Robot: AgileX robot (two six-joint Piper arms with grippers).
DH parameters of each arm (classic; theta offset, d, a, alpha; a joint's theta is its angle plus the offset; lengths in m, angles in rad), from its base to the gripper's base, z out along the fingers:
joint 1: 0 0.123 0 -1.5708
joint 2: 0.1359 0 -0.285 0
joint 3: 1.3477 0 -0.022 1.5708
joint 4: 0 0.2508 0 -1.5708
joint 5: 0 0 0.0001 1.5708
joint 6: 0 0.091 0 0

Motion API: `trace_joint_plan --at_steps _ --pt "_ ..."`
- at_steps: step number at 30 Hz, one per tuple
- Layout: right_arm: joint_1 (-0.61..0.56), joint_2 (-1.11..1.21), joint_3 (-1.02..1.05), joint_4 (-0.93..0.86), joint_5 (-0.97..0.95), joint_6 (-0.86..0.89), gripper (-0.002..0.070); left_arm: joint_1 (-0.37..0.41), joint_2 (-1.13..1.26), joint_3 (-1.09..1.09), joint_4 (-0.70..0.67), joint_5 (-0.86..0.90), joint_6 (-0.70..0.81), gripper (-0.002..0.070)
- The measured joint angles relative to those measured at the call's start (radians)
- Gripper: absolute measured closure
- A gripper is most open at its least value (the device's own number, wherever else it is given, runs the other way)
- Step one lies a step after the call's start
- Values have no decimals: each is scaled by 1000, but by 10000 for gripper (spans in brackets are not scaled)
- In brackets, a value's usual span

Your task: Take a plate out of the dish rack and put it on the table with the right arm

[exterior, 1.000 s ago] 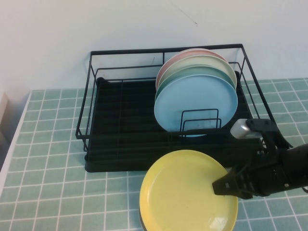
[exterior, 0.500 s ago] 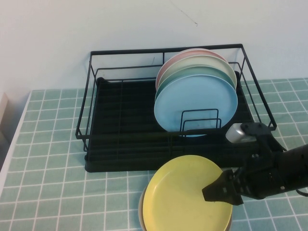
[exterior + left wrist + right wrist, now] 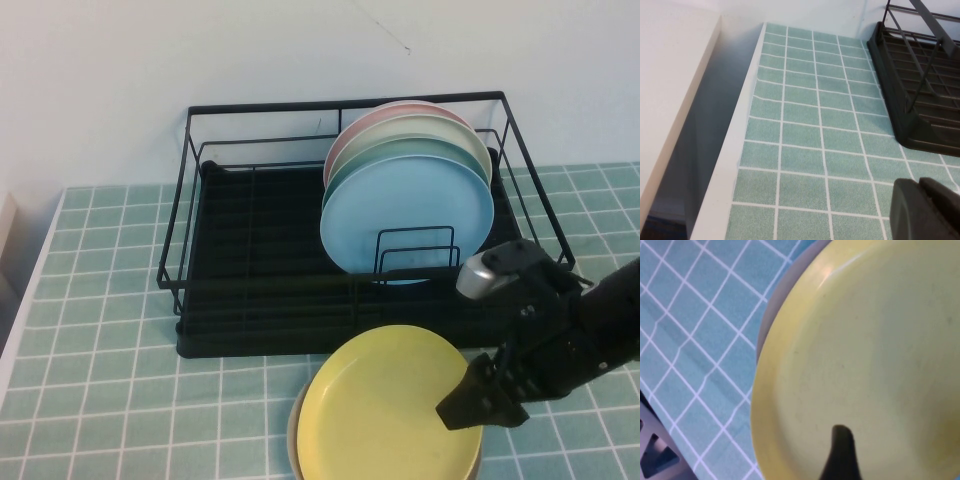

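Bench point(image 3: 110, 300) is carrying the rack point(image 3: 260, 290) at back. Yellow plate point(image 3: 385, 410) is lying tilted in front of it atop a grey plate point(image 3: 785, 290). Right hand point(image 3: 480, 395) is hovering over the plate's right edge, fingers apart, gripping nothing. Left hand point(image 3: 925, 210) is sitting near the bench's left edge; can't tell its fingers.

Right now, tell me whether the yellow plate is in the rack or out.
Out: the yellow plate lies tilted atop a grey plate, in front of the dish rack.

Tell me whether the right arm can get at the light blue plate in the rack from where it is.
Probably yes. The right gripper, open, sits over the yellow plate just before the dish rack; the light blue plate stands frontmost, its upper edge unobstructed.
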Motion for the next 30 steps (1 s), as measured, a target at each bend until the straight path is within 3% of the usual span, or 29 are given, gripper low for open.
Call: trace_joint_plan --at_steps 11,13,18,20,30 --pt "0 0 -130 -222 113 110 285 0 0 0 0 0 0 678" --pt "0 0 -150 -245 140 134 334 0 0 0 0 0 0 678" --pt "0 -26 -195 -267 195 127 591 0 0 0 0 0 0 678" --pt "0 -77 -192 -264 192 107 634 0 0 0 0 0 0 678" --pt "0 -682 49 -104 -136 -17 668 0 0 0 0 0 0 678"
